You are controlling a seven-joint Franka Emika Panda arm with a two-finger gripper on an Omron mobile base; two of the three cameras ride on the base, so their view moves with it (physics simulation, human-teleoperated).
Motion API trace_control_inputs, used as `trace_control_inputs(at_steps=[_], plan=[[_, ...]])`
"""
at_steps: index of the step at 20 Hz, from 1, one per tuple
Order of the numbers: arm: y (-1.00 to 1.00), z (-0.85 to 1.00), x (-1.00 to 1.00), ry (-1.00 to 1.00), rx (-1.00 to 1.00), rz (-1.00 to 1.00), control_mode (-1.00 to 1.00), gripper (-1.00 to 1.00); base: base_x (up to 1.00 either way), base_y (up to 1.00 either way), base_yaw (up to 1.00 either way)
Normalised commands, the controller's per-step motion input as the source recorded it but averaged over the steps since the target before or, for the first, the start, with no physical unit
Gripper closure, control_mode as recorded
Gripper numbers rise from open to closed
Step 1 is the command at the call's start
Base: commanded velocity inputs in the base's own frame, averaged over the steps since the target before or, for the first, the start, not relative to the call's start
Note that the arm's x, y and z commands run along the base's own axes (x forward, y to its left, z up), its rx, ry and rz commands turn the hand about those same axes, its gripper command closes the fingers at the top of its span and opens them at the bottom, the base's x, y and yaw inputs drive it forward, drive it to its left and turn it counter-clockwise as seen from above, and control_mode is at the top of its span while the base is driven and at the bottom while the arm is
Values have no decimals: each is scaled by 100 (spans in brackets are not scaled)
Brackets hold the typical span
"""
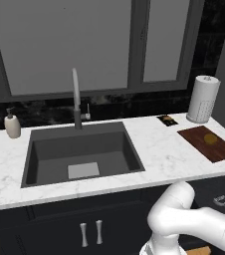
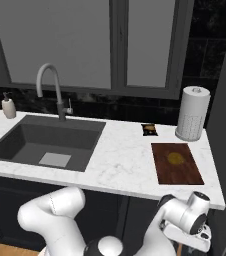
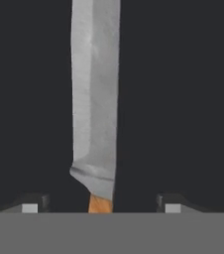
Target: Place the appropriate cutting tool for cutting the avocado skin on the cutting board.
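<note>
The knife (image 3: 95, 104) lies straight ahead of the gripper (image 3: 101, 206), between its spread jaws, on a dark surface. The jaws hold nothing. On the white countertop (image 2: 125, 160), the avocado (image 2: 176, 159) sits on the cutting board (image 2: 177, 175), near the paper towel roll (image 2: 192, 114).

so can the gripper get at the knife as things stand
Probably yes. In the hand view the knife lies straight ahead, centred between the open fingertips, with only a dark surface around it and nothing across it. Its orange handle end sits nearest the gripper.
</note>
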Motion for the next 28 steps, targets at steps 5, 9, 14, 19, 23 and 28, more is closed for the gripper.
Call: trace_control_inputs(at_steps=[5, 9, 14, 19, 23, 28], plan=[[27, -69, 0, 0, -4, 0, -100, 100, 0, 0, 0], [48, -72, 0, 0, -4, 0, -100, 100, 0, 0, 0], [11, -29, -11, 0, 0, 0, -100, 100, 0, 0, 0], [0, -1, -33, 0, 3, 0, -100, 100, 0, 0, 0], [0, 14, -15, 0, 0, 0, -100, 100, 0, 0, 0], [0, 34, -14, 0, 0, 12, -100, 100, 0, 0, 0]])
